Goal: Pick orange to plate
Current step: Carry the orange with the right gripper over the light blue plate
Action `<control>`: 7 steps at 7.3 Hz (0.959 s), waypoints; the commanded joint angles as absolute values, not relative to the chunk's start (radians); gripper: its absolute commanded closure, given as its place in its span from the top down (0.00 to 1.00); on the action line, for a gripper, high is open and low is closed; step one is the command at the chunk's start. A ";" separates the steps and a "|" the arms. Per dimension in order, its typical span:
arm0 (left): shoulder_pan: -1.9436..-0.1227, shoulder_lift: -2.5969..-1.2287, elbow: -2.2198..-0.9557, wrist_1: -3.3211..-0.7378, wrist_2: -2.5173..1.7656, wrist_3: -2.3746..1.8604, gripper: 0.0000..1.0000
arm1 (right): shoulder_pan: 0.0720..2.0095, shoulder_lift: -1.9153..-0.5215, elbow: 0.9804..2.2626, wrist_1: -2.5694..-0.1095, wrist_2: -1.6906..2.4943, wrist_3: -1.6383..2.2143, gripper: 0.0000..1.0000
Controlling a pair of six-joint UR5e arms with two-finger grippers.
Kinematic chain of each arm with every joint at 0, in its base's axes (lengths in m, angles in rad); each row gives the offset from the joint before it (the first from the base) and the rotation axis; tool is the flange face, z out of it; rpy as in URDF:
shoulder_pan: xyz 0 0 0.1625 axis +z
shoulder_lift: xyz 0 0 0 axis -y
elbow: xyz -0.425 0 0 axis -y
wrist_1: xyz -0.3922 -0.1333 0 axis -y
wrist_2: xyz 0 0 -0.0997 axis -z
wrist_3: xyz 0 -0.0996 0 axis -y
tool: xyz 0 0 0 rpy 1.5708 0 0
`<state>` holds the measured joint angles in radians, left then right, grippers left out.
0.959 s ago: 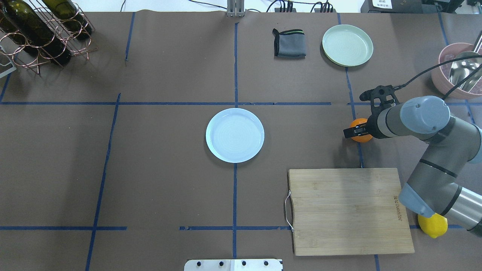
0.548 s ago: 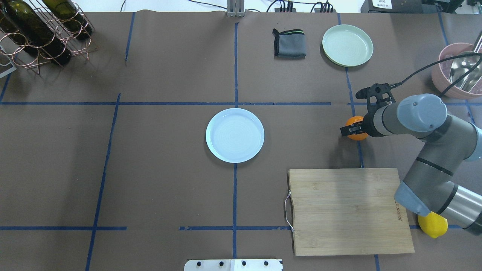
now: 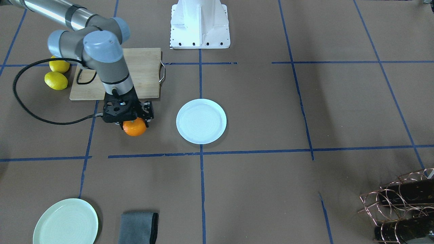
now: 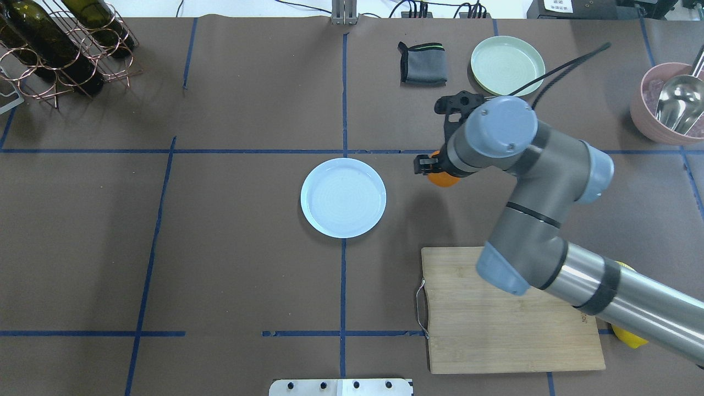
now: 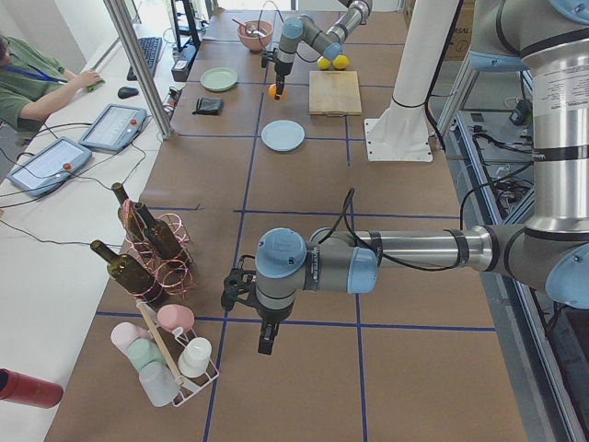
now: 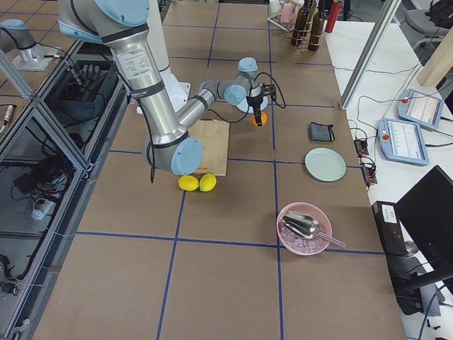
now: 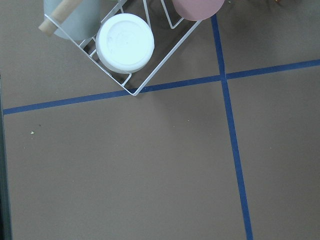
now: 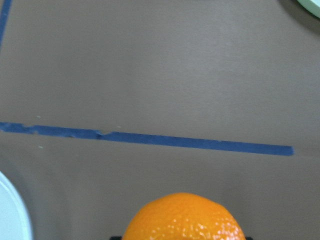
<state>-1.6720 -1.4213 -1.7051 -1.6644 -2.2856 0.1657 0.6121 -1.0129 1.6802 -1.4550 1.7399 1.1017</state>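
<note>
Leftward since a second ago goes the right gripper (image 4: 433, 166) — fingers clamped on the orange (image 4: 443, 179), now near the plate (image 4: 343, 197), on its right, apart from it; left gripper (image 5: 267, 343) — grip unclear.

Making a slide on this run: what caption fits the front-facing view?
Right gripper holds the orange just short of the pale blue plate; two lemons and a cutting board lie behind.

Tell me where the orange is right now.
In the front-facing view the orange sits in the right gripper, just view-left of the pale blue plate and not yet over it, near the cutting board.
</note>
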 commanded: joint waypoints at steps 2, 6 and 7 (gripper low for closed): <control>-1.672 -1.420 -1.712 -1.663 -2.286 0.166 1.00 | 0.494 -0.676 1.405 -1.528 1.632 1.302 0.00; -1.672 -1.420 -1.718 -1.663 -2.286 0.166 1.00 | 0.434 -0.667 1.338 -1.528 1.578 1.364 0.08; -1.672 -1.420 -1.720 -1.663 -2.284 0.166 1.00 | 0.431 -0.675 1.338 -1.528 1.578 1.364 0.13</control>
<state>-1.6720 -1.4205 -1.7179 -1.6628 -2.2848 0.1657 0.4354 -0.6677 1.3412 -1.5270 1.5801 1.3628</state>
